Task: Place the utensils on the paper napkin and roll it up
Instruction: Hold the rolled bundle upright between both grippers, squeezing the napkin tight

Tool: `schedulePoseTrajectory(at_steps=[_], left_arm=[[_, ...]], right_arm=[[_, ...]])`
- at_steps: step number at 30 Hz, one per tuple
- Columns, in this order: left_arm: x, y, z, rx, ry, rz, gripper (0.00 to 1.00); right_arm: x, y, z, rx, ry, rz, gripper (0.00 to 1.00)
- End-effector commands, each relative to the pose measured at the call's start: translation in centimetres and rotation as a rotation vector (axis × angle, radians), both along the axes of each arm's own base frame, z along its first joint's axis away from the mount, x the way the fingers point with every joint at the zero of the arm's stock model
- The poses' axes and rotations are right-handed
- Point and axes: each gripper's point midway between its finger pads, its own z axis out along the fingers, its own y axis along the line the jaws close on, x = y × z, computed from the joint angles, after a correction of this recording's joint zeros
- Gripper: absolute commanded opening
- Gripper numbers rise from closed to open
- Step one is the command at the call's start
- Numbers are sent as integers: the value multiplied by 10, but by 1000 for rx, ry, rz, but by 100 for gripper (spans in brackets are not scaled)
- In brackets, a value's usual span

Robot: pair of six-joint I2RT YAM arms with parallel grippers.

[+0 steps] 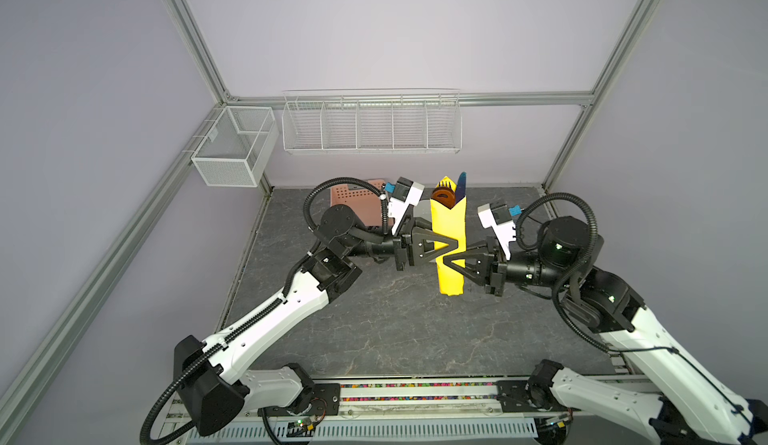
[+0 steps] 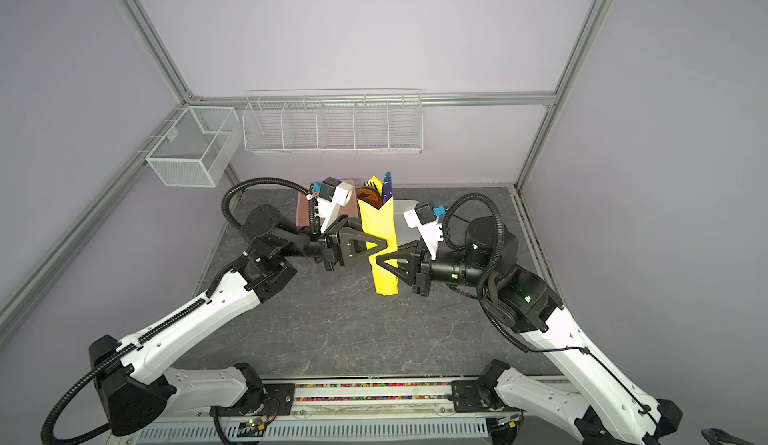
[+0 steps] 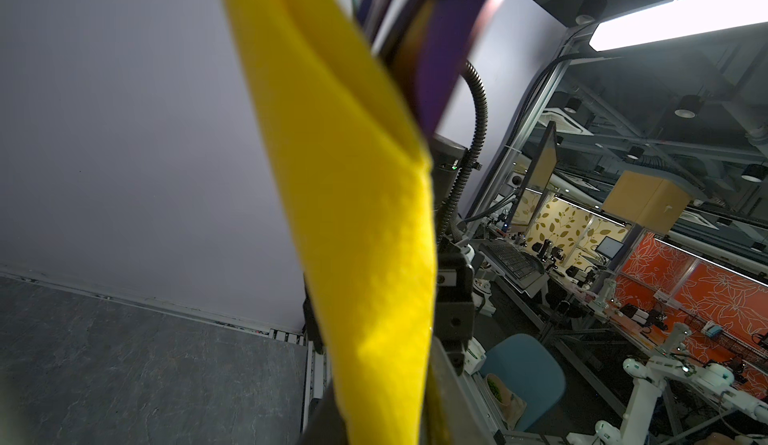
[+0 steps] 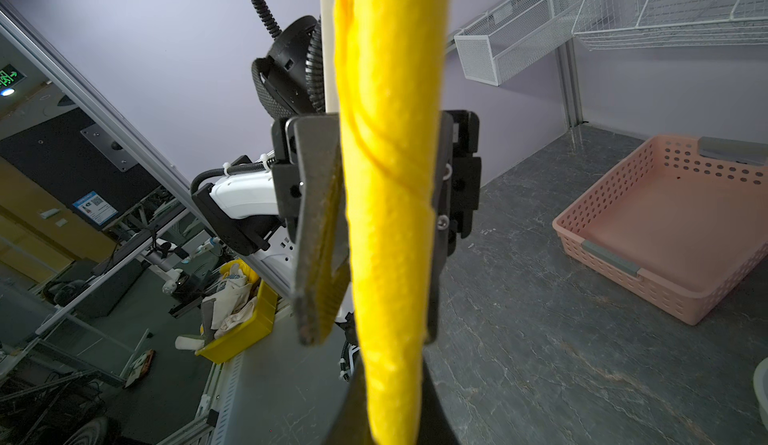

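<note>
Closing on the rolled paper napkin mid-length with left gripper fingers, pinching it just below with right gripper fingers, only the right clenched on paper. Holding roll upright, lifted above the desk, wrapping the utensils, heads poking out the top.

The rolled paper napkin is held above the middle of the counter, and the utensils stick out of its far end. The left gripper reaches in from the left and the right gripper from the right, nearer the front, each with jaws either side of the roll. At the counter's back a perforated basket sits behind the left gripper, with a tub to its right. A wire rack hangs on the back wall, and a mesh box is left of it.
</note>
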Motion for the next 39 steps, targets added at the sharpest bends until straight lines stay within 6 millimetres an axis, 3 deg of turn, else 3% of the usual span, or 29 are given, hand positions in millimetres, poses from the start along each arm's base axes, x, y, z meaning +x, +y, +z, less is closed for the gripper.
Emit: schedulePoseTrajectory(at_steps=[1,39], left_arm=[[-19,11,8,-13,-60,-51,24],[-13,17,6,5,-54,-20,22]], right_arm=[[7,-9,19,46,-72,-67,7],[8,-12,22,58,-76,-80,6]])
